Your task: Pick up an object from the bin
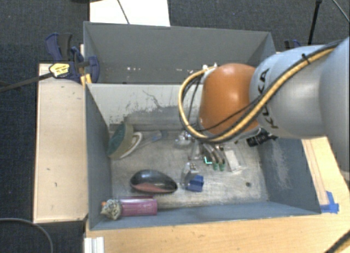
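Against the left wall of the grey metal bin (175,49), a round green-and-cream pad (123,139), tilted up on the slope. In the front left corner, a mauve cylinder (139,207) on its side along the front wall, with a small mottled lump (111,208) touching its left end. Just behind and right of the cylinder, a dark oval thing (153,182) with a reddish streak, flat on the floor. Next to the right, near the middle of the floor, a small blue block (194,183), just beside the oval but apart from it. Directly over that block, the hand (191,165), reaching down from beneath the orange cover (227,101) with its looped black and yellow cables (188,104). Touching the block or just clear of it: impossible to tell. Apart or together: likewise impossible to tell. Just right of the hand, a whitish flat piece (234,161) on the floor. Farther right, on the silver arm (306,98), black lettering, partly legible as KUKA.
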### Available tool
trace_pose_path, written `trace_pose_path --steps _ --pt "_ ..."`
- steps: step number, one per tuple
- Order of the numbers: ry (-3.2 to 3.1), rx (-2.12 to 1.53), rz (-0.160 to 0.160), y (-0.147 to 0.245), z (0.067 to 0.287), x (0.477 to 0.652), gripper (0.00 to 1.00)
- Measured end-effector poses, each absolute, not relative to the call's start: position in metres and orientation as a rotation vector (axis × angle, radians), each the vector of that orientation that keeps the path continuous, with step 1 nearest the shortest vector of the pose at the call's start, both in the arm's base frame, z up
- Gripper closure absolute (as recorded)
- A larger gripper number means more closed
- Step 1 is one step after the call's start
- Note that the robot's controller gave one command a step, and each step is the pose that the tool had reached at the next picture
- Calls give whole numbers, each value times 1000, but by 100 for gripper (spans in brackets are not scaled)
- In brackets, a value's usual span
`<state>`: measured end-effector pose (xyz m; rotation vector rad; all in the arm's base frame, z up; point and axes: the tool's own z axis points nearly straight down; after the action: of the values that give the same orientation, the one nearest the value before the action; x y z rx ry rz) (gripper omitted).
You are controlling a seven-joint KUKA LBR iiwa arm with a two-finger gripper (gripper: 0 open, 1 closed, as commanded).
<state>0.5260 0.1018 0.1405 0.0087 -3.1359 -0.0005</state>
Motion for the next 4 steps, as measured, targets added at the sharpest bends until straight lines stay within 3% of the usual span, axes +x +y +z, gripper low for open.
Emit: trace_pose_path --steps 1,2,3,4 --pt "-3129 327 3 172 72 501 0" --pt "-3144 84 0 186 79 506 0" --pt "-3145 -175 1 196 101 498 0" --pt "-3109 -484 -5 183 72 495 0"
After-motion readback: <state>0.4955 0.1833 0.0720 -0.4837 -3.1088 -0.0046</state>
